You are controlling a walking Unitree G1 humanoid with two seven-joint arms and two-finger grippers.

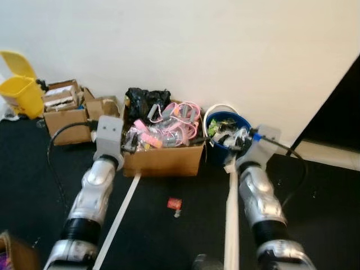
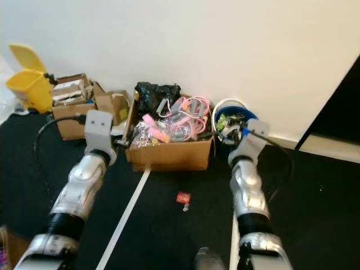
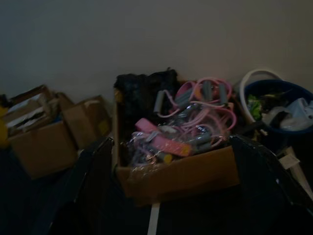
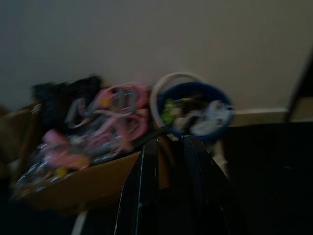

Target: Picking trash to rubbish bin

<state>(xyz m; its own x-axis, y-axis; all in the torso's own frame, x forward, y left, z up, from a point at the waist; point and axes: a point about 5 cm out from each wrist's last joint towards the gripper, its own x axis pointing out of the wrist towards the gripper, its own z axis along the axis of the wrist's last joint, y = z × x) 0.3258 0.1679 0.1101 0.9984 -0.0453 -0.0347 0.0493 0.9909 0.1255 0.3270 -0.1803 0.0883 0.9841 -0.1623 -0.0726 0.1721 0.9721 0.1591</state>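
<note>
The black floor [image 1: 34,185] reaches to a white wall [image 1: 225,50], and 2 white tape lines [image 1: 121,211] run on it toward the camera. In the middle, against the wall, stands a big cardboard box [image 1: 163,159], overfull with pink and grey bands, clear plastic packs and a black bag at its back; what lies deeper inside is hidden. Left of it are 2 smaller cardboard boxes [image 1: 67,115], and at the far left a yellow bin [image 1: 22,90] with its lid up, partly cut off by the picture edge. Just right of the big box stands a blue bucket [image 1: 228,121] with a white rim or handle, holding green and white crumpled things that are hard to make out.

Both silver arms reach forward. The left end effector [image 3: 166,186] has its 2 black fingers wide apart with nothing between them, pointing at the big box. The right end effector [image 4: 168,181] points at the bucket; its fingers stand close, with a narrow gap, but this view is blurred and I cannot tell if it holds something.

The trash, a small red wrapper [image 1: 174,203], lies flat on the floor between the 2 arms, in front of the big box, apart from both end effectors. Beside it is a tiny pale scrap [image 1: 177,213]. The wrapper's long axis lies about across the picture, but it is too small to be sure.
</note>
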